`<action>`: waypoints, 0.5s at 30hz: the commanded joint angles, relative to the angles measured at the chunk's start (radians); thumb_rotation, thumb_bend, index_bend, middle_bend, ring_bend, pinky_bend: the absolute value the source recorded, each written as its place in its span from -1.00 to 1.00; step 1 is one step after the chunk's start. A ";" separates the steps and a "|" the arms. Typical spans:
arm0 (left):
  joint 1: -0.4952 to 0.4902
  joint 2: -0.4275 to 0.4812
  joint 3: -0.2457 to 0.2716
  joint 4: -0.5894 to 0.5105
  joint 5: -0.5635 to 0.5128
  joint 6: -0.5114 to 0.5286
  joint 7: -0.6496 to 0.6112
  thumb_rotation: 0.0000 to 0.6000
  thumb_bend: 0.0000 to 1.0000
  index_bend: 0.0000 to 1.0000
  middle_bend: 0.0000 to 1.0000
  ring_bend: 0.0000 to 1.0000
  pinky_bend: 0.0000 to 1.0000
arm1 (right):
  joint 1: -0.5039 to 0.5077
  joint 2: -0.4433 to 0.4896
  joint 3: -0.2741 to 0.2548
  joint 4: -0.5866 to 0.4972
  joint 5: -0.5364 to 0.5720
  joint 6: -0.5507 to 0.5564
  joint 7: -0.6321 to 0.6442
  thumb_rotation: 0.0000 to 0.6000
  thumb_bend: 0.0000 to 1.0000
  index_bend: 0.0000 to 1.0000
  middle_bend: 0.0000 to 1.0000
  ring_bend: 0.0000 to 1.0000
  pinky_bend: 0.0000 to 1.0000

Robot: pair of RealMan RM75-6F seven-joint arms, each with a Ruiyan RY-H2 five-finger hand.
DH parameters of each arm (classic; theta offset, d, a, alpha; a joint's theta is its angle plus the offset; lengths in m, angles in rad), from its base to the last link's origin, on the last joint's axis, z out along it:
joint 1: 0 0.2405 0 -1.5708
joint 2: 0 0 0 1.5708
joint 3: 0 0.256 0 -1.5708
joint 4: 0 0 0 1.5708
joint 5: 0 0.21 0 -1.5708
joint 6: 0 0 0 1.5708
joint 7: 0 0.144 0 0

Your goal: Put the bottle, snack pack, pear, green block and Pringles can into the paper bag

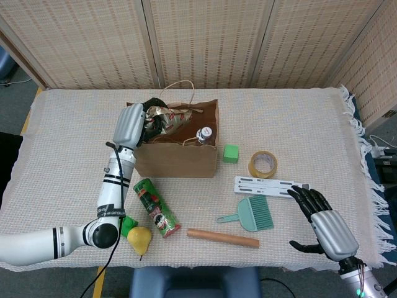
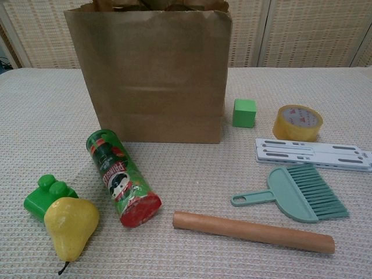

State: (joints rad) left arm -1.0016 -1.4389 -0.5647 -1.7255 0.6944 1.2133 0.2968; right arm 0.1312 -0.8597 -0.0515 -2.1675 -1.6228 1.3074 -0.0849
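The brown paper bag point(image 1: 180, 161) stands upright at the table's middle, and the bottle's cap point(image 1: 204, 133) shows inside it. My left hand point(image 1: 131, 124) is at the bag's left rim and grips the shiny gold-and-red snack pack point(image 1: 166, 117), which reaches into the opening. The green Pringles can point(image 1: 156, 208) lies in front of the bag. Left of the can, the yellow pear point(image 1: 140, 239) touches a green studded block point(image 1: 127, 225). A green cube point(image 1: 231, 153) sits right of the bag. My right hand point(image 1: 325, 226) is open at the front right, holding nothing. The chest view shows the bag point(image 2: 151, 75), can point(image 2: 122, 177), pear point(image 2: 70, 226) and no hands.
Right of the bag are a tape roll point(image 1: 262, 164), a white slotted rail point(image 1: 271, 184), a teal hand brush point(image 1: 251, 214) and a wooden rolling pin point(image 1: 223, 238). A woven screen stands behind the table. The cloth's fringed edge runs down the right side.
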 commanded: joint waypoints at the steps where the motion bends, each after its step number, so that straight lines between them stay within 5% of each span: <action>1: 0.003 0.015 0.037 -0.006 0.010 -0.039 0.018 1.00 0.15 -0.07 -0.14 -0.35 -0.01 | -0.002 0.001 -0.002 -0.001 -0.005 0.003 0.002 1.00 -0.99 -1.00 -1.00 -1.00 -1.00; 3: 0.003 0.025 0.048 -0.023 0.013 -0.054 0.024 1.00 0.02 -0.36 -0.53 -0.70 -0.30 | -0.002 0.003 -0.003 -0.001 -0.008 0.004 0.004 1.00 -1.00 -1.00 -1.00 -1.00 -1.00; 6: 0.000 0.037 0.055 -0.039 0.018 -0.057 0.036 1.00 -0.08 -0.74 -0.90 -0.94 -0.56 | -0.002 0.002 -0.004 0.000 -0.012 0.003 0.004 1.00 -1.00 -1.00 -1.00 -1.00 -1.00; 15: 0.022 0.062 0.037 -0.092 -0.009 -0.027 0.006 1.00 -0.10 -0.90 -1.00 -1.00 -0.66 | -0.006 0.002 -0.009 -0.002 -0.022 0.006 0.000 1.00 -0.99 -1.00 -1.00 -1.00 -1.00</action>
State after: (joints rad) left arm -0.9850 -1.3810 -0.5233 -1.8112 0.6897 1.1812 0.3102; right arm 0.1255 -0.8576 -0.0605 -2.1692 -1.6451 1.3136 -0.0845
